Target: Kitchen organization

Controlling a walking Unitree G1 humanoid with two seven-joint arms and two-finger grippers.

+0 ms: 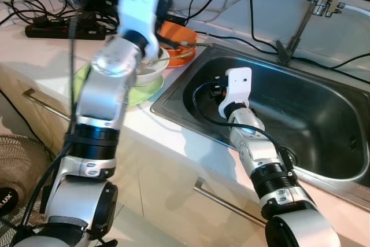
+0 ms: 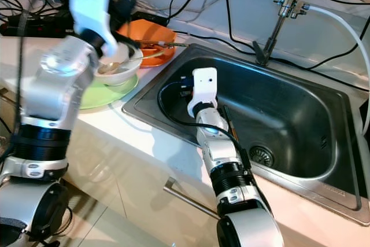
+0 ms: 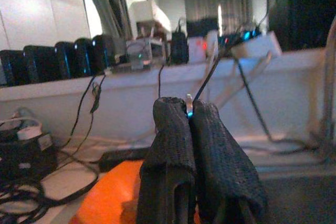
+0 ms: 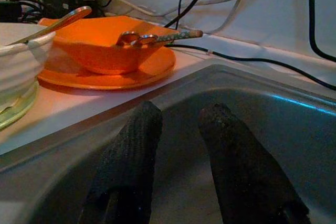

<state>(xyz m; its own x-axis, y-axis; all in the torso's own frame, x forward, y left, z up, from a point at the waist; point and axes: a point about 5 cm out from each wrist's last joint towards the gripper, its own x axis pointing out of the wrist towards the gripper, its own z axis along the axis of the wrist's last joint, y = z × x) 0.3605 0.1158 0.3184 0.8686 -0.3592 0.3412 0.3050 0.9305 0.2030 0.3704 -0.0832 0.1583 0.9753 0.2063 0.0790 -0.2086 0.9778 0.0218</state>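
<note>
Sink [image 1: 324,160], centre frame: right gripper [image 4: 178,129] released inside. Left gripper [image 3: 190,114] clenched, pinching thin metal utensil [image 3: 188,100]; lift slowly, clear of white bowl [image 2: 118,67].

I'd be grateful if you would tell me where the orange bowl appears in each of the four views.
Left eye view: orange bowl behind the white bowl, at the sink's far left corner.
Right eye view: upper left, partly behind the left arm.
Left wrist view: an orange patch beside the left gripper.
Right wrist view: upper left, beyond the right gripper.
Shared landmark: the sink rim.
</note>
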